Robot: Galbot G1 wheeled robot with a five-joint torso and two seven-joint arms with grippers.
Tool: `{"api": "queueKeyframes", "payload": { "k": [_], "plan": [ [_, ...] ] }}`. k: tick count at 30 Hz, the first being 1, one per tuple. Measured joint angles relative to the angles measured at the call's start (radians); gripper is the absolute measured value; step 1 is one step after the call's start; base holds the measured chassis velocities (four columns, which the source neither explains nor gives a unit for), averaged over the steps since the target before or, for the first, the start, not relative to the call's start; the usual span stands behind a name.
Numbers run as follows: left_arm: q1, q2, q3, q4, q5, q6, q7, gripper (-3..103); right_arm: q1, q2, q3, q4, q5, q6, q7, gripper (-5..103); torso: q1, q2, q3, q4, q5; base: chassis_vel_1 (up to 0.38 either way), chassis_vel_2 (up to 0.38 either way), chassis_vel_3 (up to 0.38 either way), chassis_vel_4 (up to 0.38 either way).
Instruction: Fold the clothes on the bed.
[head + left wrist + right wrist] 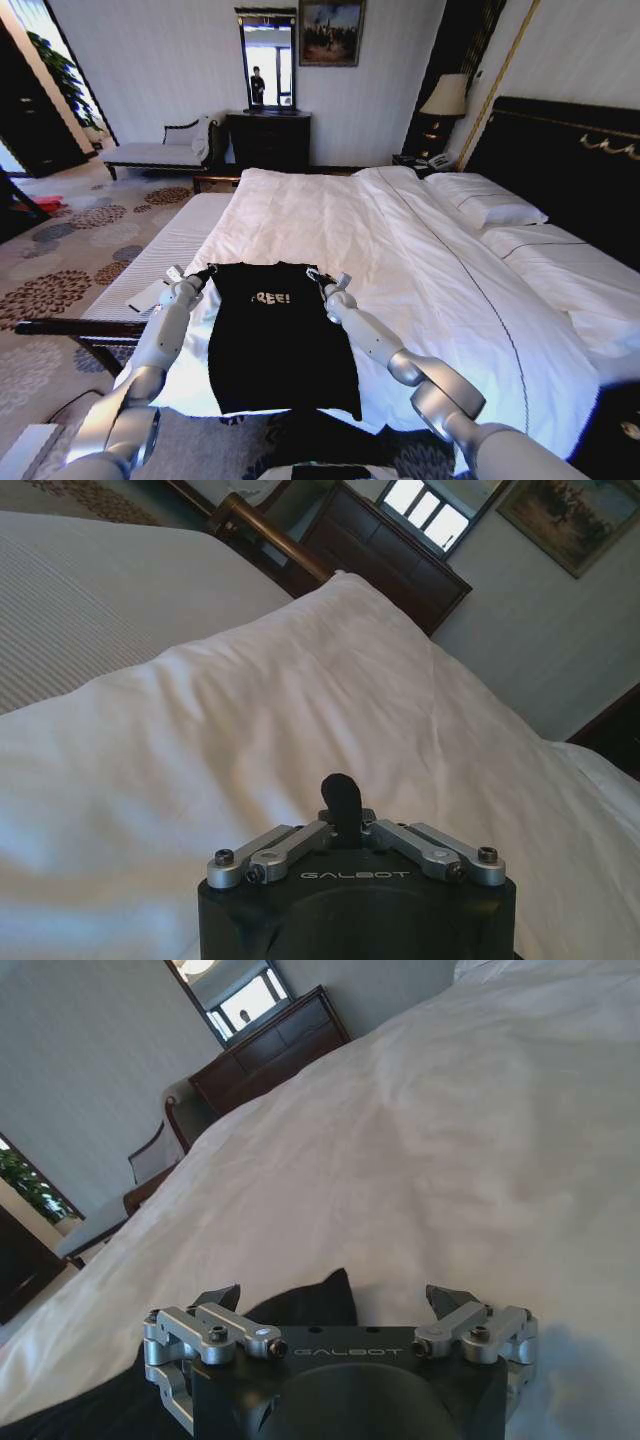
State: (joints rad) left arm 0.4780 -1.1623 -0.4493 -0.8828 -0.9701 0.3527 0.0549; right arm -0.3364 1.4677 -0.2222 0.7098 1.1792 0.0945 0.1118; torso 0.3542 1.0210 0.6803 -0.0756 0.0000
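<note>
On bed (pixel 420 250), we work T-shirt (pixel 275 340) shoulders: left gripper (pixel 343 805) clenched, right gripper (pixel 338 1305) released over collar edge; pinch both corners evenly before lifting.

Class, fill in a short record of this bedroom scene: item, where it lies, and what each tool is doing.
item: black T-shirt with white lettering
lies on: white duvet of the bed, near its foot edge, spread flat
left tool: at the shirt's left shoulder corner, fingers closed together
right tool: at the shirt's right shoulder corner, fingers spread, black fabric between them
folded: not yet
</note>
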Motion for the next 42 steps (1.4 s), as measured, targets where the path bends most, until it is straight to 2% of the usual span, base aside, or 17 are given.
{"api": "queueKeyframes", "payload": {
  "k": [6,8,11,13,14,18,20,23,26,27,30,33,37,42],
  "plan": [
    [-0.010,-0.003,0.010,-0.001,-0.002,0.000,0.000,0,0.026,0.031,0.012,-0.059,0.020,0.000,-0.057,102,0.000,0.000,0.000,0.0002,0.0000,0.000,0.000,0.000,0.000],
    [-0.014,-0.004,0.013,-0.001,-0.002,0.000,-0.001,0,0.030,0.035,0.012,-0.068,0.022,-0.001,-0.071,94,0.000,0.000,0.000,0.0002,0.0000,0.000,0.000,0.000,0.000],
    [-0.019,-0.004,0.015,0.000,-0.002,0.000,-0.001,0,0.031,0.038,0.012,-0.078,0.019,-0.003,-0.076,89,0.000,0.000,0.000,0.0001,0.0000,0.000,0.000,0.000,0.000],
    [-0.024,-0.006,0.019,0.003,-0.002,0.000,-0.001,0,0.031,0.040,0.012,-0.086,0.014,-0.003,-0.078,78,0.000,0.000,0.000,0.0001,0.0000,0.000,0.000,0.000,0.000],
    [-0.024,-0.006,0.019,0.003,-0.002,0.000,-0.001,0,0.031,0.040,0.012,-0.086,0.014,-0.003,-0.078,78,0.000,0.000,0.000,0.0001,0.0000,0.000,0.000,0.000,0.000],
    [-0.034,-0.013,0.025,0.011,-0.002,-0.001,0.000,0,0.030,0.042,0.015,-0.097,0.003,-0.002,-0.091,56,0.000,0.000,0.000,0.0000,0.0000,0.000,0.000,0.000,0.000],
    [-0.036,-0.014,0.026,0.012,-0.001,-0.001,0.000,0,0.029,0.042,0.015,-0.098,0.003,-0.001,-0.096,56,0.000,0.000,0.000,0.0000,0.0000,0.000,0.000,0.000,0.000],
    [-0.040,-0.020,0.029,0.015,0.001,-0.002,0.000,0,0.022,0.043,0.016,-0.097,-0.002,0.007,-0.122,40,0.000,0.000,0.000,0.0000,0.0001,0.000,0.000,0.000,0.000],
    [-0.040,-0.020,0.031,0.016,0.001,-0.003,0.000,0,0.020,0.043,0.015,-0.097,-0.006,0.010,-0.129,34,0.000,0.000,0.000,0.0000,0.0000,0.000,0.000,0.000,0.000],
    [-0.040,-0.020,0.033,0.016,0.002,-0.004,0.000,0,0.019,0.043,0.015,-0.096,-0.008,0.014,-0.137,24,0.000,0.000,0.000,0.0000,0.0001,0.000,0.000,0.000,0.000],
    [-0.040,-0.017,0.035,0.018,0.003,-0.004,0.001,0,0.018,0.042,0.015,-0.094,-0.009,0.021,-0.147,18,0.000,0.000,0.000,0.0001,0.0000,0.000,0.000,0.000,0.000],
    [-0.040,-0.008,0.038,0.019,0.003,-0.005,0.001,0,0.016,0.039,0.017,-0.089,-0.011,0.038,-0.169,3,0.000,0.000,0.000,0.0000,0.0000,0.000,0.000,0.000,0.000],
    [-0.040,0.004,0.044,0.013,-0.003,-0.009,0.002,0,0.015,0.032,0.024,-0.066,-0.012,0.060,-0.182,1,0.000,0.000,0.000,0.0001,0.0000,0.000,0.000,0.000,0.000],
    [-0.060,0.032,0.054,-0.011,-0.049,-0.021,0.002,0,0.037,0.001,0.039,0.014,0.016,0.090,-0.183,0,0.000,0.000,0.000,0.0001,0.0000,0.000,0.000,0.000,0.000]
  ]
}}
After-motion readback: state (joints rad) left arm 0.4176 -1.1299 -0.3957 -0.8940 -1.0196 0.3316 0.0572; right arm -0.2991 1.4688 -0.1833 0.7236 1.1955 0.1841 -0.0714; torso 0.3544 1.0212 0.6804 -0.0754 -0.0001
